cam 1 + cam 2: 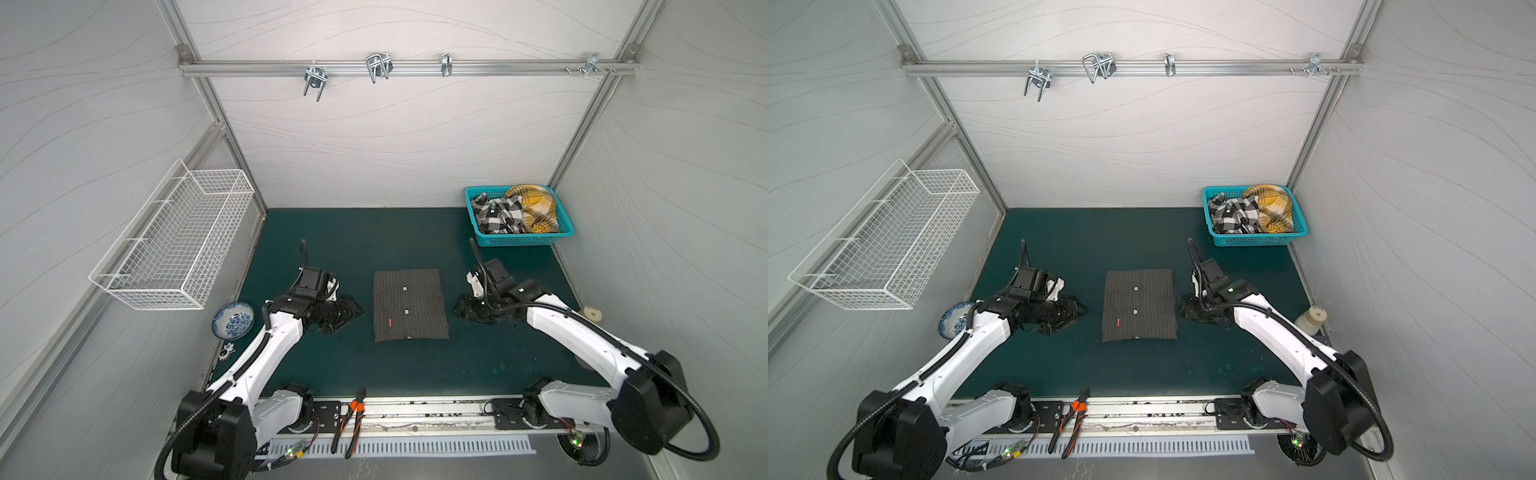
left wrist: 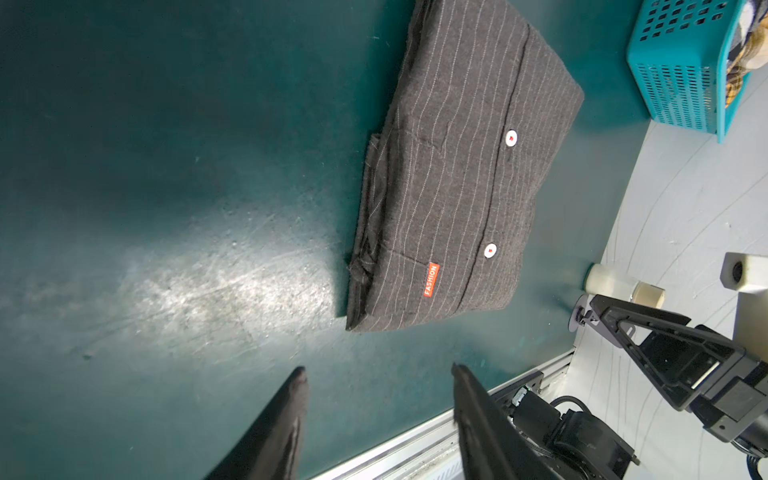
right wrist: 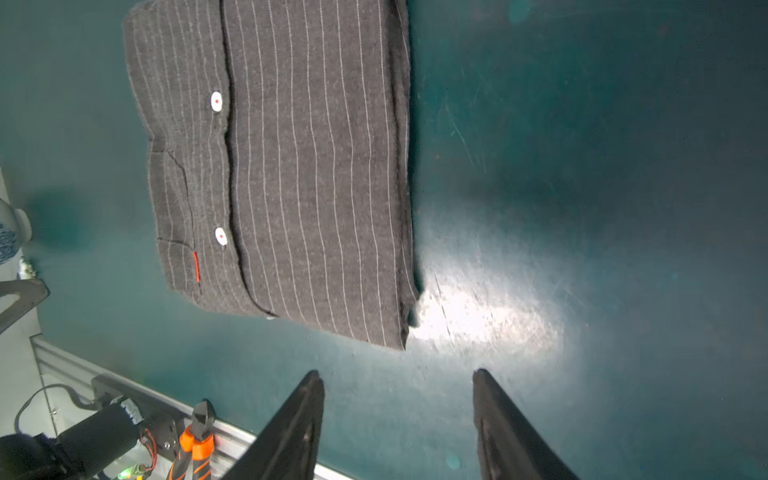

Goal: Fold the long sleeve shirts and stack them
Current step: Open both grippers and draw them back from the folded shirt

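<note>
Far left: white wire basket [image 1: 166, 249] hung on the side wall. Below it, at the edge of the mat [image 1: 415, 370], a blue-and-white bowl [image 1: 233, 321]. Left gripper [image 1: 355, 309] sits low over the mat, just left of the shirt and not touching it. In the left wrist view its fingers [image 2: 291, 415] stand apart with only bare mat between them: released, holding nothing. Orange-handled pliers [image 1: 351, 419] lie across the front rail, near the left arm's base. Centre: shirt [image 1: 410, 305], charcoal with pale pinstripes, folded to a rectangle. It lies flat on the mat between the two grippers and apart from both. Placket faces up with two white buttons [image 2: 511, 138] showing. An orange tag [image 2: 431, 280] reading FASHION sits toward the front edge. Right gripper [image 1: 460, 306] sits low, just right of the shirt, no contact. In the right wrist view its fingers [image 3: 291, 428] are spread over bare mat: released, holding nothing. Back right corner: teal basket [image 1: 524, 240] on the mat. It holds a crumpled black-and-white plaid cloth [image 1: 498, 214] and, to its right, a yellow plaid cloth [image 1: 536, 208]. Far right, at the mat edge by the wall: a small pale item, probably a bottle [image 1: 1310, 319], too small to be sure.
</note>
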